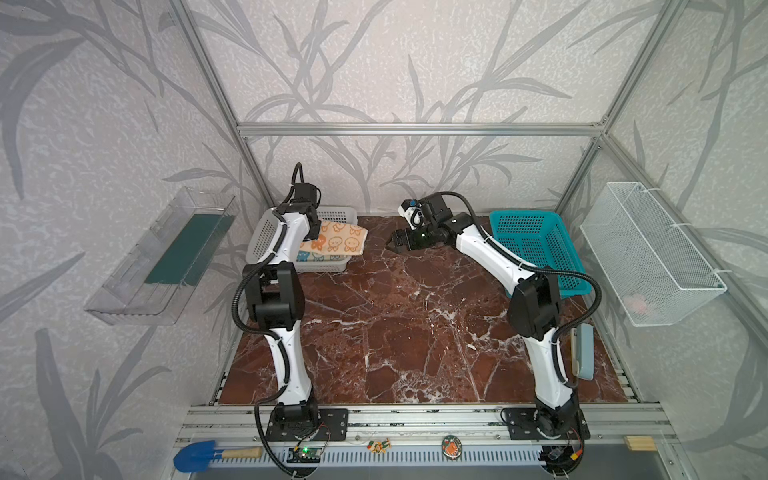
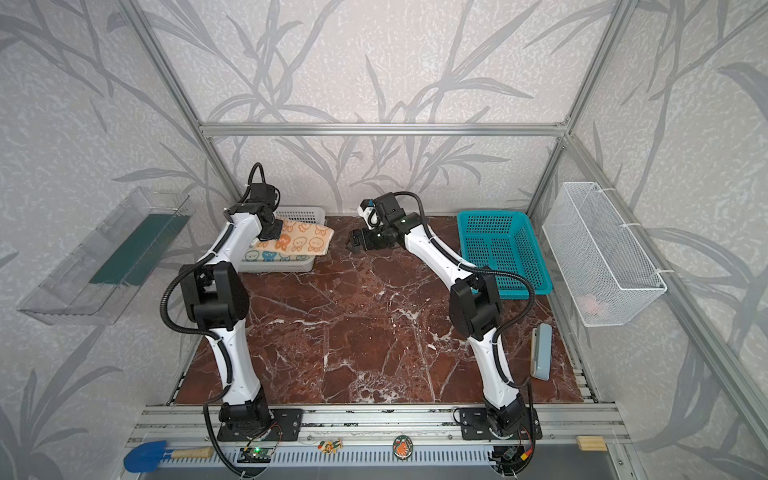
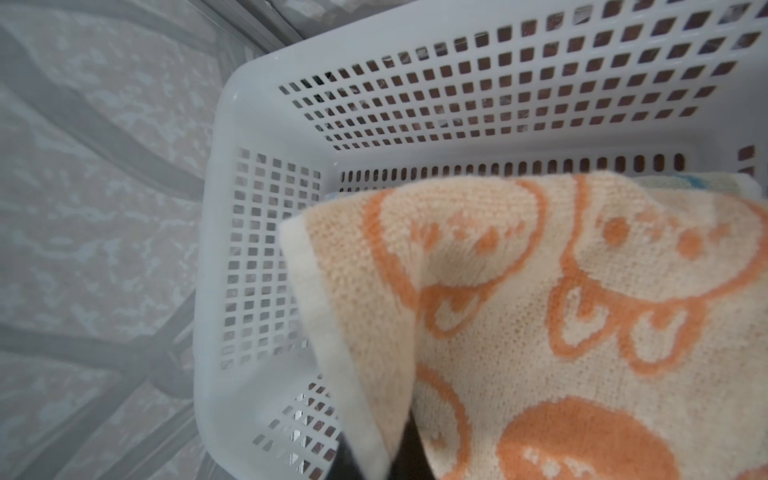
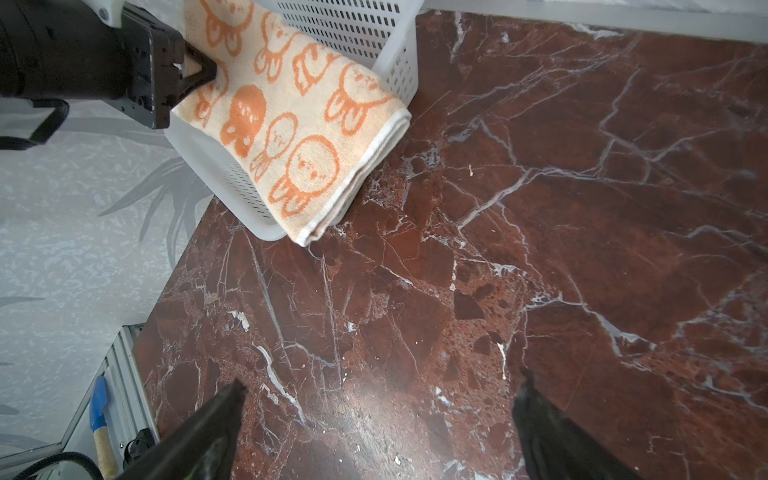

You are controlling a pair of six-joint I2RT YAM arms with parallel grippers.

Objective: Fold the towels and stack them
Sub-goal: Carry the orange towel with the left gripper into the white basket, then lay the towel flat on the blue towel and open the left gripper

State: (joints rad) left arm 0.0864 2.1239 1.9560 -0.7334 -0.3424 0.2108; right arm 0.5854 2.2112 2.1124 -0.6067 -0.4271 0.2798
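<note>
One orange towel point(image 4: 291, 124) drapes over basket point(image 4: 399, 79) rim, left gripper point(image 4: 199, 77) jaws clamped on it; right gripper point(image 4: 382, 380) jaws apart nr basket. Risk: pinch slips, fold opens, or towel snags rim & drags basket.

No readable text anywhere at the moment; the orange-and-cream towel point(image 4: 291, 124) draped over the white basket point(image 4: 226, 176) carries bunny figures only, no letters; the round badge point(image 1: 452, 447) and the small sticker point(image 1: 379, 445) by the front rail point(image 1: 415, 417) are too small to read.
</note>
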